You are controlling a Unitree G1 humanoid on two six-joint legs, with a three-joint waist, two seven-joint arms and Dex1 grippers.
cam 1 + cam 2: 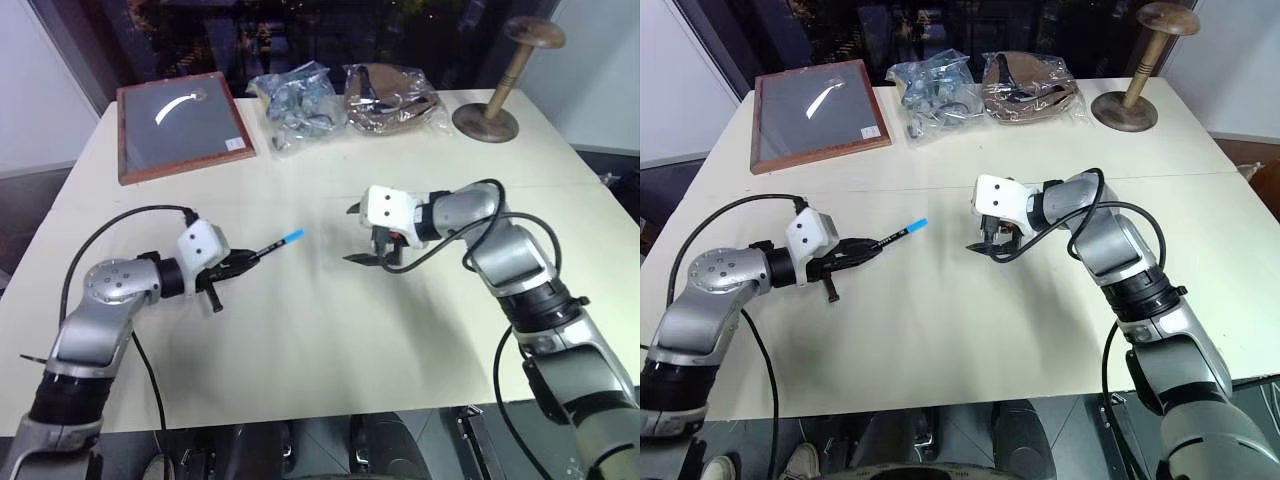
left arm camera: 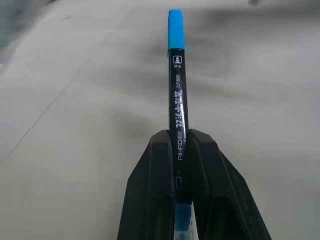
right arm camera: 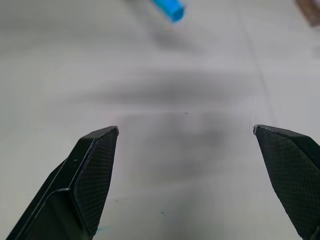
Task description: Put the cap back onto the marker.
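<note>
1. Black plastic barrel first: the marker (image 2: pixel 177 100) is pinched between the two fingers of the left gripper (image 1: pixel 238 262), low on its body, so most of its length juts out past the fingertips and clear of the table (image 1: pixel 330 330).
2. The cap (image 1: pixel 292 237) sits on the marker's far end, the end furthest from that pincer; it looks seated, which I judge means the joining is done or nearly so.
3. The grip sits low on the barrel, probably to leave the far end free for the other arm to work on.
4. The right gripper (image 1: pixel 368 235) stands with its fingers spread wide and nothing between them.
5. It hovers a little apart from the capped end, facing it. In its own wrist view the blue cap lies ahead of the fingertips, untouched.
6. My reading: the open pincer has no further hold to keep.
</note>
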